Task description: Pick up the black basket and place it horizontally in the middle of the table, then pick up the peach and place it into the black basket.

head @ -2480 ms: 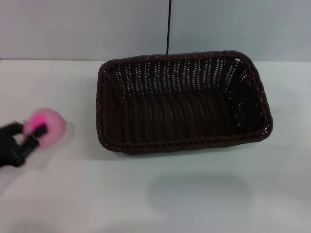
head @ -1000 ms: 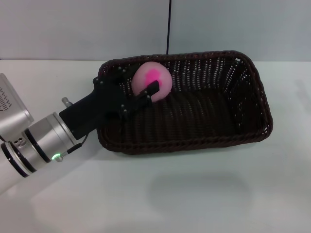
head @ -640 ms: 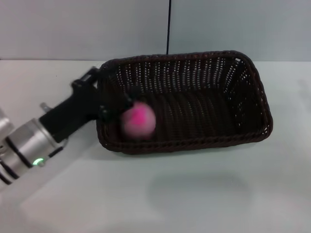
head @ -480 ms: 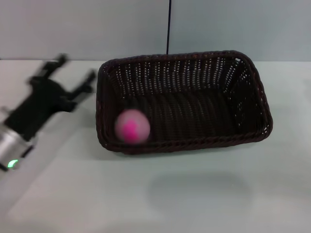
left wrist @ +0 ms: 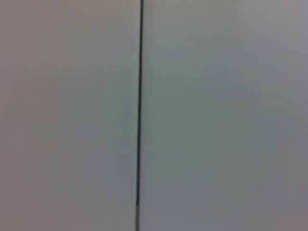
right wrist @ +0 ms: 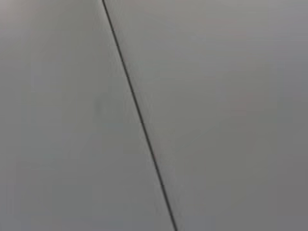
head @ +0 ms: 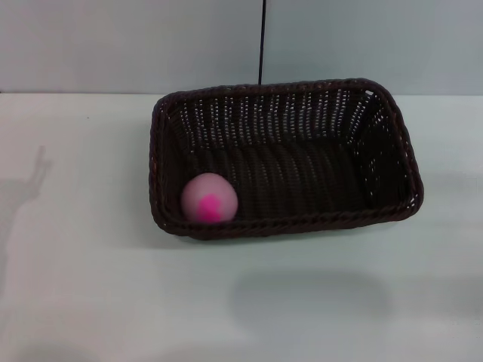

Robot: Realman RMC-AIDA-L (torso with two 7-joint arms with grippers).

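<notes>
The black basket [head: 392, 143] lies lengthwise across the middle of the white table [head: 83, 279] in the head view. The peach [head: 209, 197], pale pink with a magenta blotch, rests inside the basket at its near left corner. Neither gripper shows in the head view. Both wrist views show only a plain grey wall with a thin dark seam.
A grey wall with a dark vertical seam [head: 262, 41] rises behind the table's far edge. A faint shadow lies on the table at the far left [head: 30, 181]. White tabletop surrounds the basket on all sides.
The left gripper carried the peach over the basket, let it go and drew back to the left out of view. The peach rolled to the basket's near left corner.
</notes>
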